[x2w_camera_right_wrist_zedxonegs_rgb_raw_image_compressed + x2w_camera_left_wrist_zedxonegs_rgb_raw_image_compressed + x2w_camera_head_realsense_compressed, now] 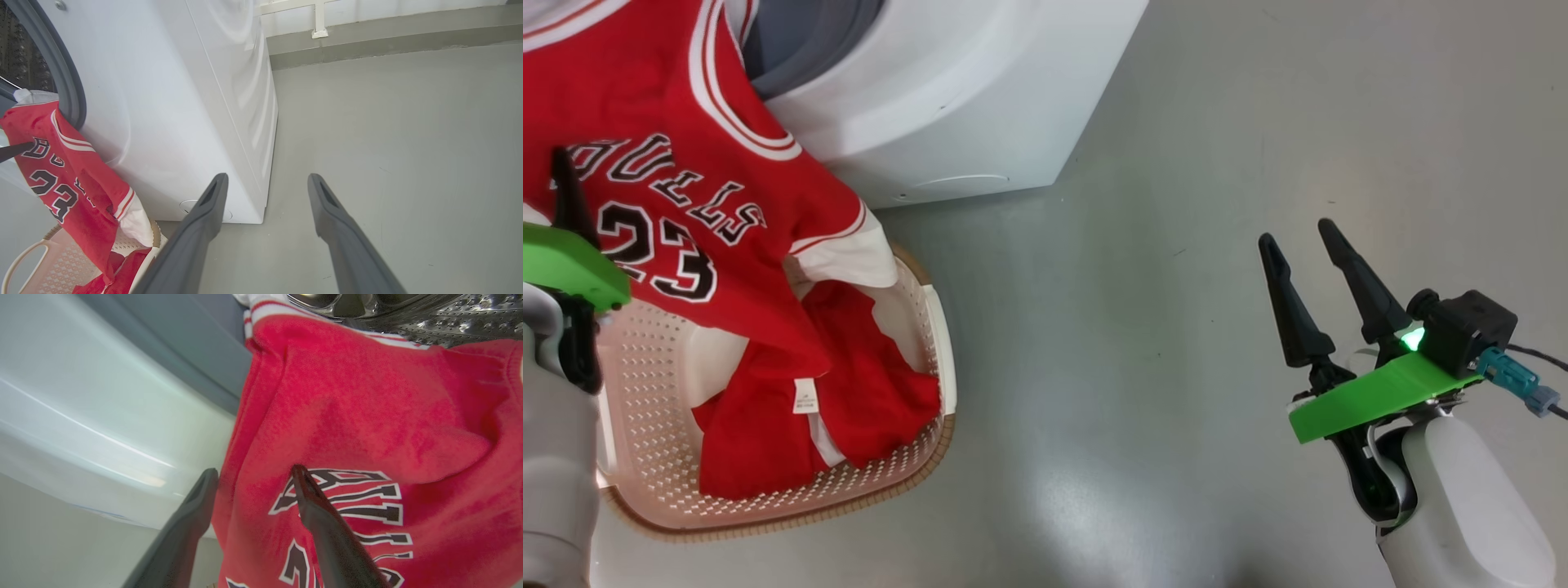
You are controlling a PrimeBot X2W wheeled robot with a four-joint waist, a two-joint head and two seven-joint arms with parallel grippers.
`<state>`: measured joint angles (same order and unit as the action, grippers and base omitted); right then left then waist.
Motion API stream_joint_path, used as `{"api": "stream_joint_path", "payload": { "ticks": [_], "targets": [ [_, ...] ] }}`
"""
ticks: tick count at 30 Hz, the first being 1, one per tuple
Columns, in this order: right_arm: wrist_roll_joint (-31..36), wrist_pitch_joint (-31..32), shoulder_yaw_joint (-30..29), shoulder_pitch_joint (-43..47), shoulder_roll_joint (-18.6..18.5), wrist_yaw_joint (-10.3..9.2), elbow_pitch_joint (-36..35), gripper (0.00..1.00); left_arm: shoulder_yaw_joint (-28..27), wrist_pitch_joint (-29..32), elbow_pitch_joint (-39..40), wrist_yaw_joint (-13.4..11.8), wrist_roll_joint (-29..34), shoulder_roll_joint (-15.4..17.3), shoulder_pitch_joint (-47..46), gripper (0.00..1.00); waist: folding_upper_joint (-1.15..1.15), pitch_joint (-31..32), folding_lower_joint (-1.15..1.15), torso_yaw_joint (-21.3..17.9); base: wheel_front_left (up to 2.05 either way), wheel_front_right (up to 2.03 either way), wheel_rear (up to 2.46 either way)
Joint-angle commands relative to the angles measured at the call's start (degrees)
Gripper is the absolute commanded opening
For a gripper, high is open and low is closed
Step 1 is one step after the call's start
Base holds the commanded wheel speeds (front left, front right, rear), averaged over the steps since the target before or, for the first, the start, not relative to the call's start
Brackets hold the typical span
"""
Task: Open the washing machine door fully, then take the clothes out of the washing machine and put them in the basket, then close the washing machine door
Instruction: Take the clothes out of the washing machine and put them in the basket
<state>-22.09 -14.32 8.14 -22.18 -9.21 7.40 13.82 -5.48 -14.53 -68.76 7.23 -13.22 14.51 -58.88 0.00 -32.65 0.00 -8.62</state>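
Note:
The red clothes, a jersey lettered "BULLS 23", hang from the washing machine mouth down into the cream basket, where more red cloth with a white tag lies bunched. In the left wrist view my left gripper stands open against the jersey. The cloth's edge runs between its two fingers, and the steel drum is above. One left finger rises at the head view's left edge. My right gripper is open and holds nothing, well right of the basket. The washing machine door is out of view.
Grey floor spreads between the basket and my right arm. In the right wrist view the machine's white side stands left of my right gripper, and a wall base with a white bracket runs behind. A cable trails from the right wrist.

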Motion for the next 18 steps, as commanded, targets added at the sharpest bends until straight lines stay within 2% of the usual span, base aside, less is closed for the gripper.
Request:
{"api": "stream_joint_path", "payload": {
  "ticks": [1,2,3,10,18],
  "targets": [
    [0.2,-0.7,1.0,0.2,0.1,0.09,-1.4,1.0,-0.4,-0.5,0.5,-0.1,0.2,3.1,-0.6,0.42,0.0,-0.3,0.0,-0.3,0.0,0.0,0.0],
    [0.2,-0.7,1.0,0.2,0.1,0.09,-1.4,1.0,-0.3,-0.5,0.4,-0.1,0.2,3.2,-0.7,0.11,0.0,-0.3,0.0,-0.3,0.0,0.0,0.0],
    [0.2,-0.7,0.9,0.1,0.1,0.09,-1.4,1.0,-0.2,-0.5,0.4,0.0,0.1,3.2,-0.8,0.0,0.0,-0.2,0.0,-0.2,0.0,0.0,0.0],
    [0.4,-0.7,0.1,0.2,0.1,0.09,-1.3,1.0,0.0,-0.5,2.2,0.1,-0.7,2.4,-0.4,0.0,0.0,0.3,0.0,0.8,0.0,0.0,0.0],
    [0.7,-0.7,-0.3,1.0,-0.2,0.09,-1.1,1.0,-0.5,-0.5,12.5,0.2,-3.4,-1.2,6.5,0.0,0.0,2.8,0.0,3.4,0.0,0.0,0.0]
  ]
}}
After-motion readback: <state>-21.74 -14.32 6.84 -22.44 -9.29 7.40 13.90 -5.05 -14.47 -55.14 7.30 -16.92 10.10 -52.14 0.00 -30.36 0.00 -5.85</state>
